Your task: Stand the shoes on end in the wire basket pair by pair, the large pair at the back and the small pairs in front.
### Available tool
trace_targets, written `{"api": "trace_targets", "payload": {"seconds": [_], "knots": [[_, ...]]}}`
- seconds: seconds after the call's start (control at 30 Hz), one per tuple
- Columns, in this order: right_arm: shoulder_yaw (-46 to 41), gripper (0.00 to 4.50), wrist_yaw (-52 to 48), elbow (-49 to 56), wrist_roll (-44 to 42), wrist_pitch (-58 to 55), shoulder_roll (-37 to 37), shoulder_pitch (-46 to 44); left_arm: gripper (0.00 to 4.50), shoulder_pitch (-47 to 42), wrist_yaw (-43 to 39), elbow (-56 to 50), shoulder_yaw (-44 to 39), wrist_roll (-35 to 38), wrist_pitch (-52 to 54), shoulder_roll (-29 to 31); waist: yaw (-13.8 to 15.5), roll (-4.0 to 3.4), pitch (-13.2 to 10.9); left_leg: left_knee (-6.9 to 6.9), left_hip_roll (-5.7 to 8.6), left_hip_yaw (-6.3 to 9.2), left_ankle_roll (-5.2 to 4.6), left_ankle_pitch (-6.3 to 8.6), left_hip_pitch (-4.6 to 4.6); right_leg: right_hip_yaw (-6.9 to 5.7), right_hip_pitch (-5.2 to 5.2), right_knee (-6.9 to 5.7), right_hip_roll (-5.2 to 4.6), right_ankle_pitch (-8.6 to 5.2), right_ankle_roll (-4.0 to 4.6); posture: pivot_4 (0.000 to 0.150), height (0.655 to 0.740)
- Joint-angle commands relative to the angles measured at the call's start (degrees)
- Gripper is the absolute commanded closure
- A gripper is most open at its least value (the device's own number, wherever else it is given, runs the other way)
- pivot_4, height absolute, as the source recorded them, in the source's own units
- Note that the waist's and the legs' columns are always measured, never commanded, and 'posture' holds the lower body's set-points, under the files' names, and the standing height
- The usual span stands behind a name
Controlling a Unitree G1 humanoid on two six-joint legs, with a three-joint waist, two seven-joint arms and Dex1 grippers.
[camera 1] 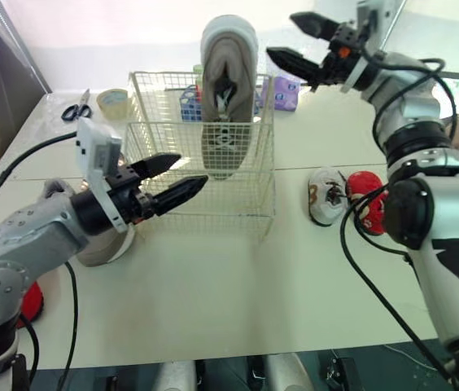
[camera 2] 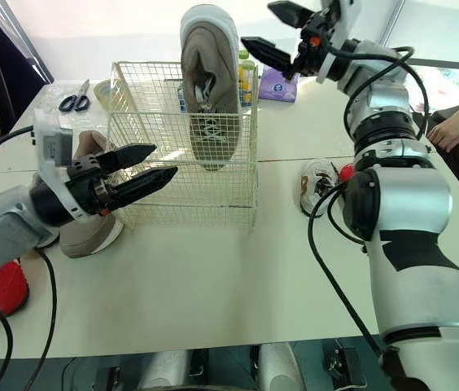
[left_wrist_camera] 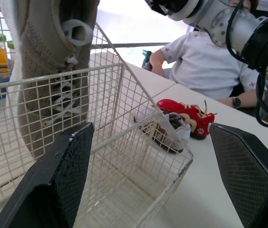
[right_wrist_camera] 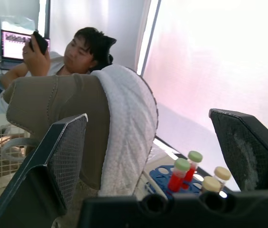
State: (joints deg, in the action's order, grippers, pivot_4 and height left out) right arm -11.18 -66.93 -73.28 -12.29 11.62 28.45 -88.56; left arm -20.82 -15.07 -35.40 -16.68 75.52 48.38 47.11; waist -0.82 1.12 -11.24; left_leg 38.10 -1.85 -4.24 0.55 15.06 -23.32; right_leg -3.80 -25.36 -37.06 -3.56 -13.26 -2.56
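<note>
Both head eyes look forward and down over the bench (camera 1: 213,309). Both wrist cameras sit close, facing the upright tan shoe (left_wrist_camera: 43,57) from different sides.

No legible text, brand, number or sign anywhere. Print on the purple packet (camera 1: 287,91) too small to make out; laptop screen (right_wrist_camera: 15,45) lit but unreadable.
</note>
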Motion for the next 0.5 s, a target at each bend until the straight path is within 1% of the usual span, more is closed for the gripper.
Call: {"api": "trace_targets", "payload": {"seconds": [0.03, 0.13, 0.17, 0.2, 0.27, 0.3, 0.33, 0.4, 0.47, 0.5], "knots": [[-2.5, 0.04, -1.4, 4.6, -2.4, 0.6, 1.5, -1.1, 0.52, -0.5, -1.1, 0.7, -3.2, 0.8, -0.5, 1.9, -0.1, 0.0, 0.0, 0.0, 0.0, -0.03, 0.0, 0.0, 0.02, 0.03, 0.0, 0.0, 0.01, 0.0, 0.0, 0.15, 0.74], [-2.9, 0.04, -3.2, 7.6, -3.0, -0.5, 2.6, -0.2, 0.52, -0.4, -1.3, 3.1, -6.4, 1.9, -0.2, 3.9, -0.1, 0.0, 0.0, 0.0, -0.02, -0.04, 0.0, 0.0, 0.03, 0.04, 0.0, -0.02, 0.0, 0.0, 0.0, 0.15, 0.74], [-2.8, 0.0, -4.9, 9.6, -3.4, -1.6, 3.4, 0.6, 0.02, -0.4, -1.6, 4.7, -8.3, 2.2, 0.2, 5.3, -0.1, 0.0, 0.0, -0.01, -0.02, -0.04, 0.0, 0.0, 0.03, 0.04, 0.0, -0.02, 0.0, 0.0, 0.0, 0.15, 0.74], [-2.2, 0.0, -7.5, 13.9, -4.1, -3.9, 4.6, 2.5, 0.02, -0.3, -2.6, 7.4, -11.3, 1.6, 1.0, 7.9, 0.0, 0.0, 0.0, -0.01, -0.03, -0.03, 0.0, 0.0, 0.03, 0.04, 0.0, -0.02, 0.0, 0.0, 0.0, 0.15, 0.74], [-1.0, 0.0, -10.3, 25.8, -6.4, -11.5, 6.5, 7.0, 0.02, 0.0, -4.1, 14.0, -16.0, -3.4, 2.1, 14.1, 0.0, 0.0, 0.0, -0.01, -0.03, -0.03, -0.01, 0.01, 0.02, 0.02, -0.01, -0.01, 0.01, 0.0, -0.01, 0.15, 0.74], [-0.4, 0.0, -10.8, 32.5, -8.2, -17.2, 7.3, 9.4, 0.02, -0.1, -4.8, 17.4, -17.0, -6.0, 2.4, 16.9, 0.1, -0.02, 0.0, -0.01, -0.03, -0.02, -0.02, 0.01, 0.01, 0.01, -0.02, -0.01, 0.01, -0.01, -0.01, 0.15, 0.74], [1.0, 0.0, -11.9, 41.7, -11.4, -25.0, 8.5, 13.0, 0.02, -0.9, -6.1, 21.9, -17.2, -8.1, 2.8, 19.6, 0.1, -0.02, 0.0, -0.01, -0.02, -0.04, -0.03, 0.02, 0.01, 0.0, -0.04, -0.01, 0.03, -0.01, -0.02, 0.15, 0.74], [4.0, 0.0, -13.5, 58.5, -17.9, -39.3, 11.5, 20.2, 0.02, -1.5, -9.3, 30.1, -14.1, -13.4, 3.9, 25.0, 0.1, -0.04, 0.0, -0.04, -0.01, -0.07, -0.05, 0.03, 0.03, -0.01, -0.06, -0.02, 0.02, -0.02, -0.03, 0.15, 0.74], [5.2, 0.0, -13.6, 71.9, -24.5, -48.3, 13.5, 26.5, 0.02, -1.1, -14.2, 36.3, -8.1, -20.2, 2.9, 29.2, 0.1, -0.06, 0.0, -0.07, -0.01, -0.09, -0.07, 0.04, 0.04, -0.02, -0.06, -0.04, 0.01, -0.03, -0.04, 0.15, 0.74], [5.8, 0.0, -14.4, 78.2, -29.2, -53.6, 15.1, 29.5, 0.02, -2.6, -17.0, 39.3, -3.7, -23.3, 2.5, 30.0, 0.1, -0.08, 0.0, -0.08, -0.01, -0.11, -0.07, 0.05, 0.06, -0.08, -0.06, -0.04, 0.03, -0.03, -0.05, 0.15, 0.74]]}}
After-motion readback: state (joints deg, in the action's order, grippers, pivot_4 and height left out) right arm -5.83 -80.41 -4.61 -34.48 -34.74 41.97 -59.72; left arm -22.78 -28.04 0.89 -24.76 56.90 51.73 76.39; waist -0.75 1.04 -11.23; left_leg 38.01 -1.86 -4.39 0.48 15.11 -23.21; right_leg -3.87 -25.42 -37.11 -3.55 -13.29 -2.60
